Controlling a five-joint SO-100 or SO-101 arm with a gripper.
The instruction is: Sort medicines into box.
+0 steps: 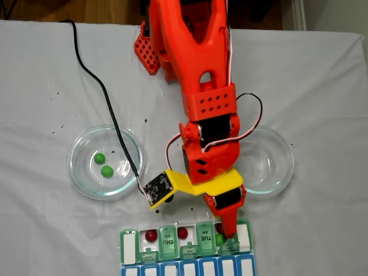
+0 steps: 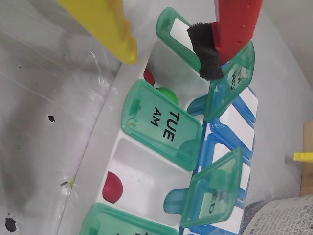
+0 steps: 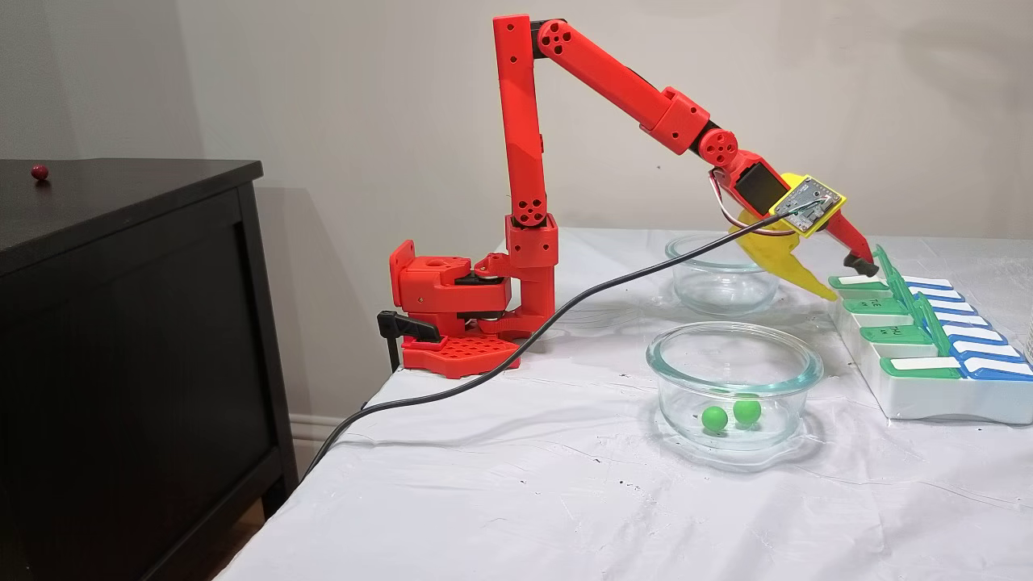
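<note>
Organizer: the pill box (image 1: 131, 246) lies flat at the near edge of the white table (image 1: 322, 86) in the fixed view from above, long axis running left to right; in the side fixed view it (image 3: 928, 395) sits at the far right.
Looks: white cells, translucent green lids marked THU and TUE AM, a blue row adjoining.
Lids: several stand tilted open in the wrist view, the TUE AM lid (image 2: 164, 125) closed.
Pills in box: dark red pills (image 1: 150, 235) sit in open cells; a green pill (image 2: 167, 94) and a red one lie in the cell past TUE.
Pills in dish: two green pills (image 1: 103, 164) rest in the left glass dish (image 1: 77, 167) in the view from above; the right dish (image 1: 282, 167) is partly under the arm.
Claw: the gripper (image 2: 168, 41) hangs over the box's right end, red and yellow fingers apart, holding nothing.
Cabinet: one red pill (image 3: 39, 172) lies on the dark cabinet (image 3: 121, 323).
</note>
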